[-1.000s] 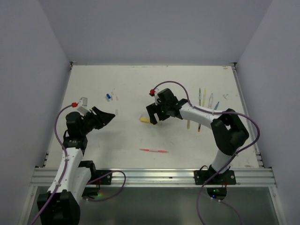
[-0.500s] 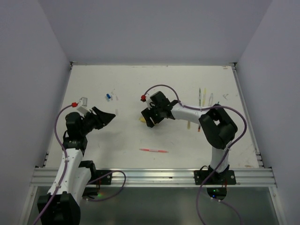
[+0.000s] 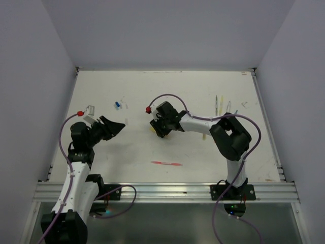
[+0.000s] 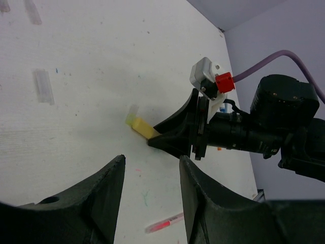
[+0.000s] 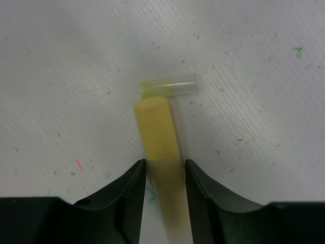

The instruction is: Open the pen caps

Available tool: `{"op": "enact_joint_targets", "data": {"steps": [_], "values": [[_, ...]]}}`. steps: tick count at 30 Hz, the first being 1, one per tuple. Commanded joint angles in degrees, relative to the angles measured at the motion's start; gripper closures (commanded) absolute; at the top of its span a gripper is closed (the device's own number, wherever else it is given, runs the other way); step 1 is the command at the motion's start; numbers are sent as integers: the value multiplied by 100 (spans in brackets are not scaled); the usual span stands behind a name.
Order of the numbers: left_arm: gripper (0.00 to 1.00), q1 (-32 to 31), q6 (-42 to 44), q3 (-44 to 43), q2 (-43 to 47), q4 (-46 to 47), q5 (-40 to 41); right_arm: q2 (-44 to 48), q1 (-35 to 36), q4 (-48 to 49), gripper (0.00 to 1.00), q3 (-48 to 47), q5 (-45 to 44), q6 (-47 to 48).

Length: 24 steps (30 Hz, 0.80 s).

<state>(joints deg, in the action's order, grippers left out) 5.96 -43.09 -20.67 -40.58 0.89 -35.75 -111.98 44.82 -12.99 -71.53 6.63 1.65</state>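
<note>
A thick yellow pen (image 5: pixel 155 132) lies on the white table, its opaque end pointing away from my right gripper (image 5: pixel 164 162). The gripper's two black fingers are closed in on either side of the pen's paler half. A small clear yellow-green pen cap (image 5: pixel 167 87) lies loose just beyond the pen's tip. From above, the right gripper (image 3: pixel 156 129) is down at the table's middle, over the yellow pen (image 3: pixel 153 128). My left gripper (image 3: pixel 114 126) hovers open to the left with nothing between its fingers. Its camera shows the yellow pen (image 4: pixel 139 125) and the right gripper (image 4: pixel 152 141).
A red pen (image 3: pixel 166 163) lies near the front middle. A small blue cap (image 3: pixel 117 105) sits at the back left. Several thin pens (image 3: pixel 219 104) lie in a row at the back right. A clear tube (image 4: pixel 43 85) lies on the table left of the yellow pen.
My right arm has reached further left along the yellow pen and its jaws have closed in from wide open. The left arm has stayed put.
</note>
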Motion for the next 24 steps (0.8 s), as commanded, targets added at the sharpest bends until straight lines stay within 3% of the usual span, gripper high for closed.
{"op": "enact_joint_targets", "data": {"steps": [1, 11, 24], "values": [[50, 37, -77, 36, 120, -80, -178, -227, 203, -98, 63, 112, -65, -6], [49, 37, -261, 220, 155, 41, -345, 9, 264, 358, 98, 622, -171, -437], [51, 37, -779, 563, -56, 904, -714, 1608, 282, 728, 100, 1299, -268, -991]]}}
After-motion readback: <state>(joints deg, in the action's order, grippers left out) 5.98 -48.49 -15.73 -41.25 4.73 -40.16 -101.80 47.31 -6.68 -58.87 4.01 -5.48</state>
